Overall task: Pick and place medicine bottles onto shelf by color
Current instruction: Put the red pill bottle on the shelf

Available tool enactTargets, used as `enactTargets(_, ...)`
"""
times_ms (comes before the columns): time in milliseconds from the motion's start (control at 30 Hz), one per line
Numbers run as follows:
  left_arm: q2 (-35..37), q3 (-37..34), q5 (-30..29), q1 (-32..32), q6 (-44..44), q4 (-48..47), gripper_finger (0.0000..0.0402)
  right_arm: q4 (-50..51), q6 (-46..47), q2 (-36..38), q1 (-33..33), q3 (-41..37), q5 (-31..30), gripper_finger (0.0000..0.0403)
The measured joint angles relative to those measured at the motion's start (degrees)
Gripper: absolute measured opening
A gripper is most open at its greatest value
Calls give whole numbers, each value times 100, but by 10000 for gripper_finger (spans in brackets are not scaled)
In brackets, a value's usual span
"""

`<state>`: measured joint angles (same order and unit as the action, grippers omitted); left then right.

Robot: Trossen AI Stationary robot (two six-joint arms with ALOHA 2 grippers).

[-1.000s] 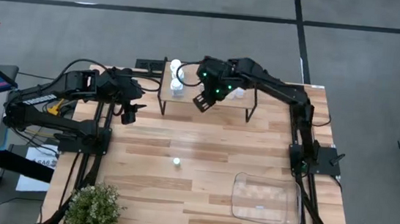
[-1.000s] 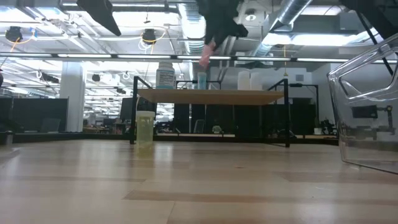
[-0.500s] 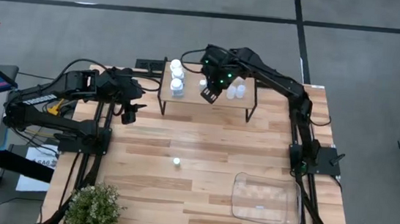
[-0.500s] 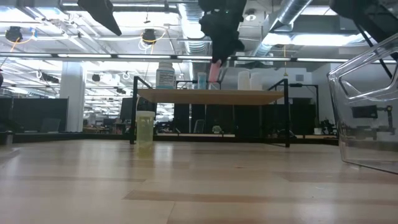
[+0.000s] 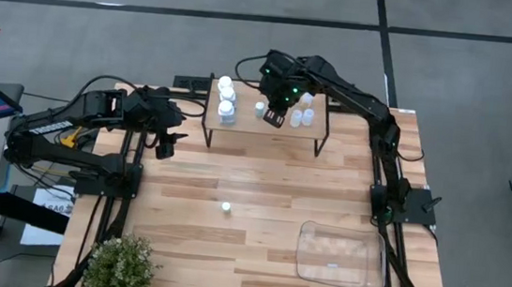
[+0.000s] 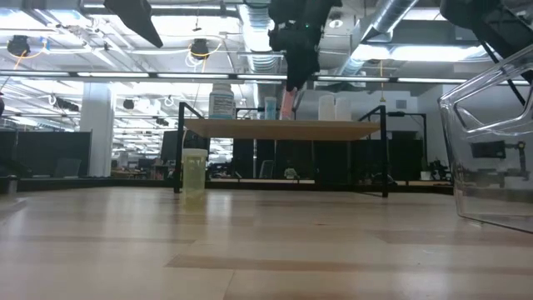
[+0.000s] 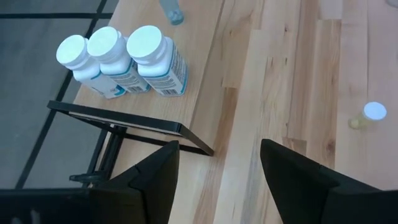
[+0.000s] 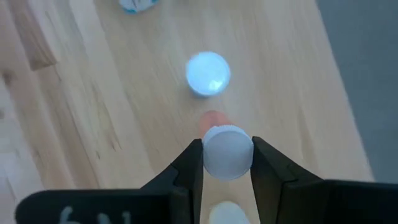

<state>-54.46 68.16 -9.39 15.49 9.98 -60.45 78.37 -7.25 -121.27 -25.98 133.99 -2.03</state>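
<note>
The shelf (image 5: 262,125) stands at the table's far middle, its board (image 6: 283,127) on thin black legs. Three white bottles (image 7: 124,59) stand in a row at its left end, and more white ones (image 5: 302,112) at its right. A small bluish bottle (image 8: 208,73) stands near the middle. My right gripper (image 5: 274,117) hangs over the board beside it, shut on a small pink bottle (image 6: 287,102) with a white cap. A yellow bottle (image 5: 226,208) stands on the tabletop. My left gripper (image 7: 217,174) waits open left of the shelf, holding nothing. My right gripper pinches the pink bottle at its white cap (image 8: 227,152) between the two fingers, one on each side. The fingers come from above, pointing steeply down. The bottle hangs nearly upright below them, its lower end (image 6: 286,115) close over the shelf board; whether it touches, I cannot tell.
A clear plastic tray (image 5: 341,255) sits at the table's near right. A small green plant (image 5: 122,267) stands at the near left corner. Bare wood lies between the shelf and the tray, broken only by the yellow bottle (image 6: 193,171).
My right gripper has carried the pink bottle from the shelf's near edge toward the far edge and a little right, sinking toward the board. Its wrist has rolled, and the bottle now hangs closer to upright.
</note>
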Motion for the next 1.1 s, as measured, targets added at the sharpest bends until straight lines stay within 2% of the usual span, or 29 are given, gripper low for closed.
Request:
enactTargets(200, 0, -2, 0, -4, -7, 140, 213, 23, -236, -15, -9, -46, -4, 109)
enactTargets(400, 0, -2, 0, -4, 52, 193, 213, -69, -862, -5, -49, -42, 40, 110)
enactTargets(833, 0, -1, 0, -4, -5, 195, 213, -80, -1182, -5, -118, -42, 66, 110)
enactTargets(933, 0, -2, 0, -4, -5, 195, 213, -81, -1312, -5, -118, -42, 265, 110)
enactTargets(1100, 0, -2, 0, -4, -166, 195, 213, -64, -894, -108, -124, -30, 278, 110)
